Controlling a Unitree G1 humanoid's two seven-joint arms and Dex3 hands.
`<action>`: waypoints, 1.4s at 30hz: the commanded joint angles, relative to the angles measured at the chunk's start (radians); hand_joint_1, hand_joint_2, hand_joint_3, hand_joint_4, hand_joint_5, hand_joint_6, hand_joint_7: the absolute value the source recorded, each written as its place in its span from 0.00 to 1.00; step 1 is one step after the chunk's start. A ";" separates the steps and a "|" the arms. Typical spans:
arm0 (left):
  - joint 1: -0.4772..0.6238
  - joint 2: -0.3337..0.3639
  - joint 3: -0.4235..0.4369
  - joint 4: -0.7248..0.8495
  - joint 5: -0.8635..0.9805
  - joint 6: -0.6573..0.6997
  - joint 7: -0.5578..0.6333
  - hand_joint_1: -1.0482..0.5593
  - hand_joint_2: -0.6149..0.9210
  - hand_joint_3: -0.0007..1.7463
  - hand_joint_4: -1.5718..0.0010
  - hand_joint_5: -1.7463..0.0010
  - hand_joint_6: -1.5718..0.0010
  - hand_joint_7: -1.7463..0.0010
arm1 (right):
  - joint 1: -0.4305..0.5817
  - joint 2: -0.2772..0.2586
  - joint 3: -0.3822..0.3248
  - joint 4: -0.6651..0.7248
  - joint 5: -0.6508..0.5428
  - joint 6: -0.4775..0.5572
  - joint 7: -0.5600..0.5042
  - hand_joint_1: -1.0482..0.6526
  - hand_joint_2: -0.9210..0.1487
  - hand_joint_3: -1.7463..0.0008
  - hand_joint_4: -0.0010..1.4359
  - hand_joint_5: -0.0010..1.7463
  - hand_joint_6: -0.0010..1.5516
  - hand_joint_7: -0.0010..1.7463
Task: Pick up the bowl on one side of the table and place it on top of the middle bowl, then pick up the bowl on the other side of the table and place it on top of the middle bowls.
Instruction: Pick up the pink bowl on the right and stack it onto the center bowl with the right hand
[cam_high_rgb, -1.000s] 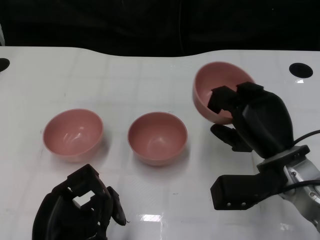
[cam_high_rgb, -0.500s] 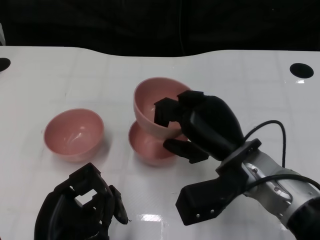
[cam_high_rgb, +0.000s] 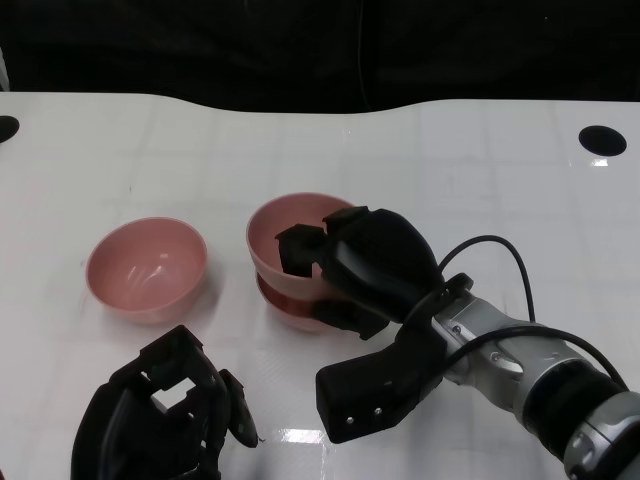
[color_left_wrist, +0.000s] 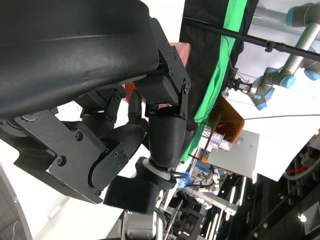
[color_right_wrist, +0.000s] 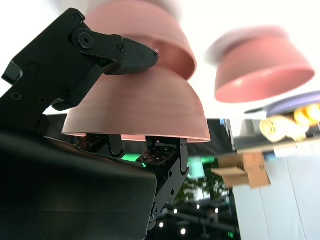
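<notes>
Since the last frame your right hand (cam_high_rgb: 345, 265) has carried its pink bowl (cam_high_rgb: 275, 230) down to just above the middle bowl (cam_high_rgb: 285, 300), where it is not yet nested, fingers over the rim and thumb under it, gripping. Nearest you, your left hand (cam_high_rgb: 160, 420) hangs low at the table's near edge, fingers curled in on nothing. Beyond it, the left bowl (cam_high_rgb: 146, 267) stands alone, well apart from the other two, with bare white table (cam_high_rgb: 480, 170) around it. Farther back, open tabletop runs to the dark far edge.
</notes>
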 joint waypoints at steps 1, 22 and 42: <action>0.008 0.004 -0.001 0.001 0.004 -0.008 0.003 0.61 0.68 0.75 0.46 0.05 0.47 0.17 | -0.034 0.010 0.015 0.049 0.000 -0.001 -0.011 0.48 0.38 0.40 0.64 0.99 0.47 0.90; 0.011 -0.003 -0.011 -0.010 0.014 -0.008 0.024 0.61 0.71 0.71 0.46 0.06 0.46 0.19 | -0.013 -0.082 0.091 -0.141 -0.040 0.095 0.241 0.15 0.00 0.67 0.24 0.12 0.29 0.00; 0.010 0.006 -0.008 -0.012 0.009 -0.002 0.023 0.60 0.69 0.73 0.47 0.03 0.47 0.17 | 0.118 -0.174 0.086 -0.370 -0.075 0.174 0.344 0.12 0.00 0.67 0.09 0.06 0.11 0.00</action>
